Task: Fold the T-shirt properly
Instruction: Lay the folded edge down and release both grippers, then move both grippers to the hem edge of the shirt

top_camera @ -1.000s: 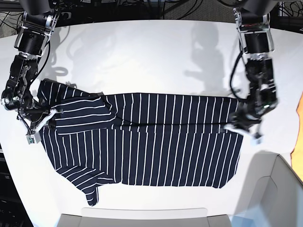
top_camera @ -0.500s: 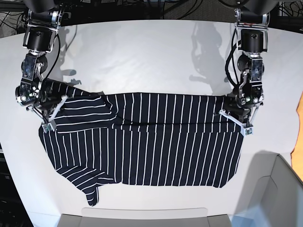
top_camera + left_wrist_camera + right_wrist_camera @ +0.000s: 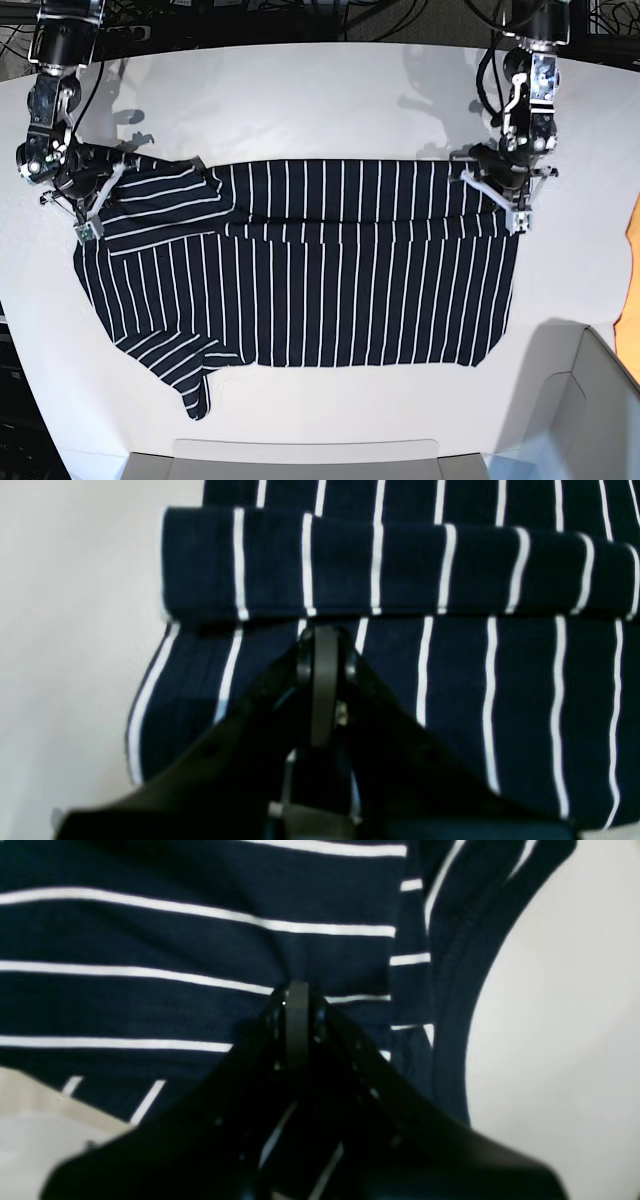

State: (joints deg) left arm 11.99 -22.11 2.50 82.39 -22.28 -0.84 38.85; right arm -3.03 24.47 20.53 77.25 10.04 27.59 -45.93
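Observation:
The dark navy T-shirt point(image 3: 330, 290) with thin white stripes lies spread across the white table point(image 3: 300, 100), its far part folded over toward me. One sleeve points to the front left. My left gripper point(image 3: 517, 220) is shut on the T-shirt's far right corner. In the left wrist view the gripper point(image 3: 324, 635) pinches the fabric point(image 3: 500, 680) just below a folded band. My right gripper point(image 3: 86, 230) is shut on the T-shirt's far left part near the sleeve. In the right wrist view the gripper point(image 3: 297, 996) is closed into the striped cloth point(image 3: 150, 940).
A plain orange cloth point(image 3: 634, 250) shows at the right edge. A grey bin point(image 3: 575, 400) stands at the front right, and a pale tray edge point(image 3: 300, 452) runs along the front. Cables lie behind the table's far edge.
Both grippers have moved toward the far side of the table, dragging the T-shirt's folded part with them. The whole shirt now lies farther from the front edge.

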